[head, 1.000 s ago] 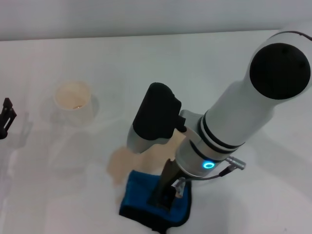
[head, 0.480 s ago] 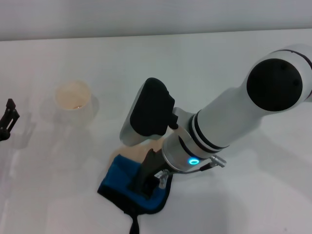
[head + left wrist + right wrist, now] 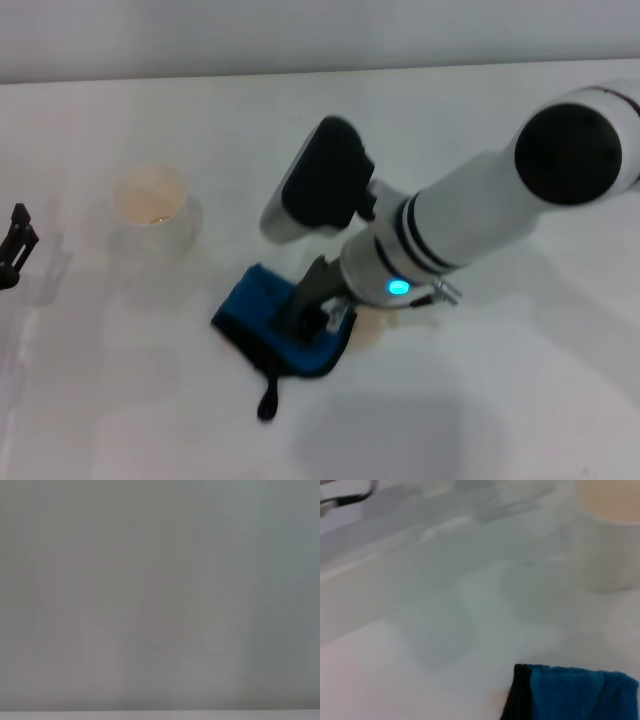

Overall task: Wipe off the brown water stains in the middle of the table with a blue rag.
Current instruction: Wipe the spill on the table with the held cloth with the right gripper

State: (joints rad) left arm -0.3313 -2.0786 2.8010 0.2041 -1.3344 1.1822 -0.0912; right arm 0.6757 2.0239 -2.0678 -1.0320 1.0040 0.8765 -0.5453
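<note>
On the white table [image 3: 520,400] the blue rag [image 3: 262,312] lies bunched near the middle, its black loop tab [image 3: 268,402] trailing toward me. My right gripper [image 3: 308,308] comes in from the right and is shut on the blue rag, pressing it on the tabletop. Of the brown water stains only a small tan patch [image 3: 373,327] shows, just right of the rag under the wrist. In the right wrist view a corner of the blue rag [image 3: 575,692] with black trim shows. My left gripper [image 3: 14,245] is parked at the far left edge.
A cream paper cup [image 3: 150,207] stands left of the rag and farther back; it also shows as the cup [image 3: 610,535] in the right wrist view. The left wrist view holds only plain pale surface.
The right gripper dragged the rag left, then away from me over the tan blotch. The large stain seen earlier is now mostly gone or covered. The left arm stayed put.
</note>
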